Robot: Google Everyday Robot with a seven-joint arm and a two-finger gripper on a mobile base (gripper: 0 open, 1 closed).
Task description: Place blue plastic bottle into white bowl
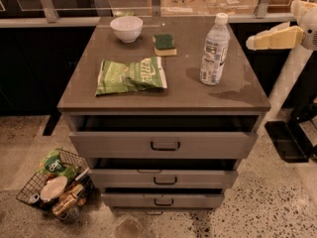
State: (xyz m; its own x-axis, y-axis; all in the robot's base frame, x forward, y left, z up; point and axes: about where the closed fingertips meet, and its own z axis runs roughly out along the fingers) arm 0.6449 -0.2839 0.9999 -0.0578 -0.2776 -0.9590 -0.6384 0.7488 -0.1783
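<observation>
The blue plastic bottle [214, 50] stands upright on the right side of the cabinet top, with a white cap and a white label. The white bowl [126, 29] sits at the far left corner of the top. My gripper [253, 42] is at the right edge of the view, pale yellow, pointing left toward the bottle. It is above the cabinet's right edge, apart from the bottle and holding nothing.
A green chip bag [131, 75] lies flat left of centre. A green sponge [164, 44] lies between bowl and bottle. The grey cabinet [163, 145] has three slightly open drawers. A wire basket [54, 185] of items sits on the floor at left.
</observation>
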